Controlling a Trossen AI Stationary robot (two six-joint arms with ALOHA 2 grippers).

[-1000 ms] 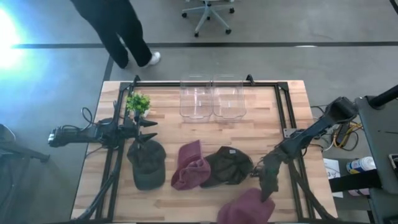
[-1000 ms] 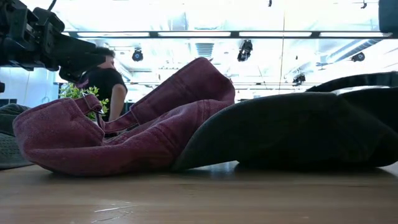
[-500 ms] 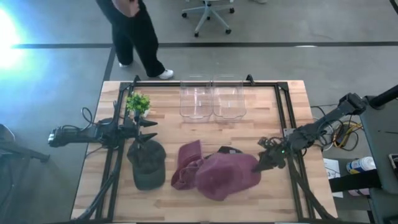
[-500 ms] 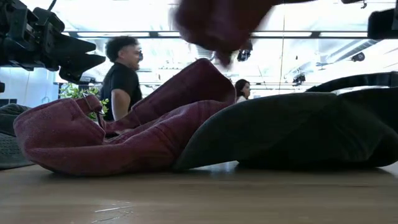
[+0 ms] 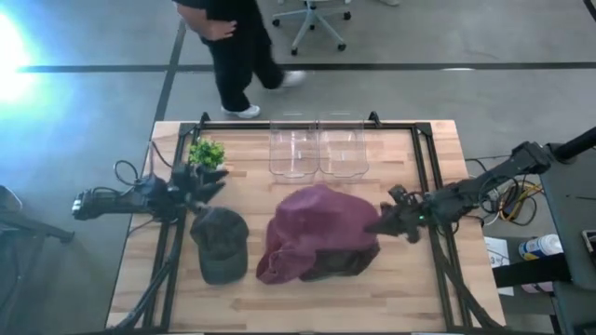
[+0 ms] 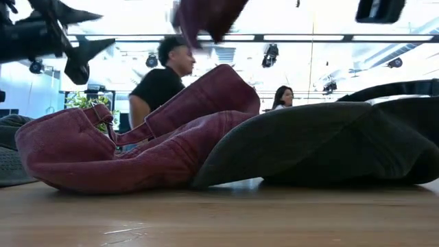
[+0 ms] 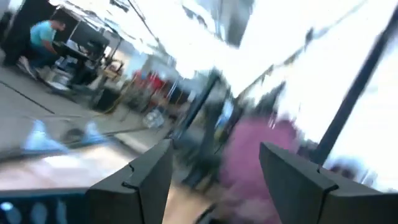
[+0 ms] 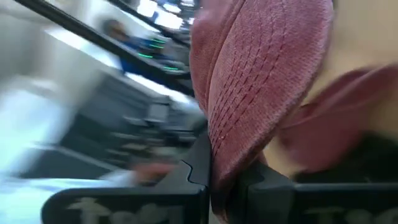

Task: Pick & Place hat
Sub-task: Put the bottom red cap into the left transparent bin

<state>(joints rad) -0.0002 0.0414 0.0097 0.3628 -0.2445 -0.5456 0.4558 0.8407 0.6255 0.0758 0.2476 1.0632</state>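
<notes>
Right hand (image 5: 384,223) is pinched tight on the brim of a maroon hat (image 5: 321,219), carrying it in the air above the middle of the counter (image 5: 307,302). Right wrist view confirms it: stitched maroon brim (image 8: 249,81) clamped between the two dark fingers (image 8: 202,165). Low view shows a scrap of the same maroon cloth (image 6: 206,17) hanging high, clear of everything lying below.

Left hand (image 5: 207,183) sits over the left side of the counter, fingers partly open, holding nothing, just beside the small green plant (image 5: 206,153) and above the dark olive hat (image 5: 222,244).

On the counter: a second maroon hat (image 5: 279,262) and a dark hat (image 5: 349,259) lie touching each other, partly covered from above by the carried hat. Two clear bins (image 5: 318,149) stand side by side at the far edge; both look unfilled, though glare makes that uncertain.

Progress, as judged: the pick is done for one hat and the carry is under way. The place is not done; nothing sits in either bin. Target bin cannot be told from here. Three hats remain on the counter, so most of the job looks to be left.

A person (image 5: 233,37) walks on the floor beyond the far edge.
</notes>
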